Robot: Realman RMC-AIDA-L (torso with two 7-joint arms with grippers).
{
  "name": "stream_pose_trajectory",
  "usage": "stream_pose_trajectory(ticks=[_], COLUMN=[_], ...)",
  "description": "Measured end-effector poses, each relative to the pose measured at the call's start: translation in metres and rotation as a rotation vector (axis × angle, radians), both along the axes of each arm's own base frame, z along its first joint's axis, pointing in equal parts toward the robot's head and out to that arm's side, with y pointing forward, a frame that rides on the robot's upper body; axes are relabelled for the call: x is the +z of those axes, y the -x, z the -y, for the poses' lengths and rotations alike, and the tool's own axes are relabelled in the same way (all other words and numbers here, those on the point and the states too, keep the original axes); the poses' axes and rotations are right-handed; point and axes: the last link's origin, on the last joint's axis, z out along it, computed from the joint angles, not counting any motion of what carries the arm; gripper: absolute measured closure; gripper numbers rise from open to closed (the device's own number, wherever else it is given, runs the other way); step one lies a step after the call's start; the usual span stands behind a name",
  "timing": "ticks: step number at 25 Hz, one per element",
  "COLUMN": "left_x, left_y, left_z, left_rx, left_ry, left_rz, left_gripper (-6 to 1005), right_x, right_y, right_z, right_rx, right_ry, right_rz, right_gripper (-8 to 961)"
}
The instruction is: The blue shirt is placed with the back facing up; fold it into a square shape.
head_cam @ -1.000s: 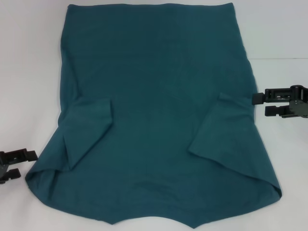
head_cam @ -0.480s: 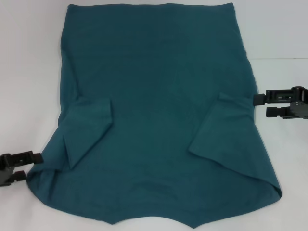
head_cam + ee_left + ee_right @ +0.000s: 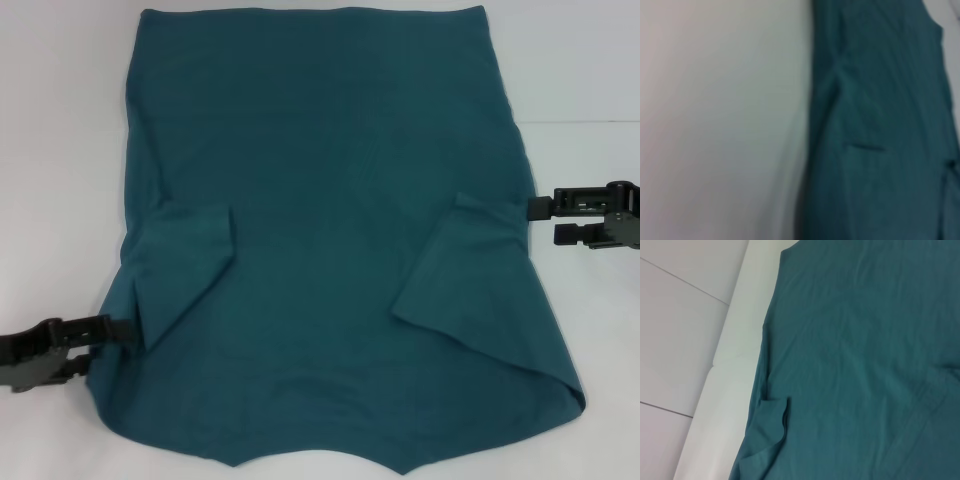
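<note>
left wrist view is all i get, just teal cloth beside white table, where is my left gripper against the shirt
Observer: Head view: the left gripper is at the blue shirt's left edge, near the folded-in left sleeve.
Operator: is it gripping yet
Observer: Its fingers look parted around the edge, not clamped.
Operator: and the right one
Observer: The right gripper sits open at the right edge, beside the folded-in right sleeve.
</note>
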Motion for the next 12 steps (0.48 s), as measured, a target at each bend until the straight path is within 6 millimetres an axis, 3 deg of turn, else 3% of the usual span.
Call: stream_pose_trajectory(ticks=[4, 12], left_x=[-0.0015, -0.0001], left_y=[-0.0071, -0.0025], left_z=[-0.0033, -0.0001], left_rx=[-0.022, 0.003], left_ry=[0.009, 0.018], left_rz=[0.017, 0.007], left_gripper=[146, 146], right_x=[0.0001, 0.0027], right_y=[-0.0001, -0.0014], right_z=[0.0, -0.0001], right_rx=[0.0, -0.008], right_ry=[-0.001, -0.015], right_rz=[-0.001, -0.011], right_gripper=[106, 109])
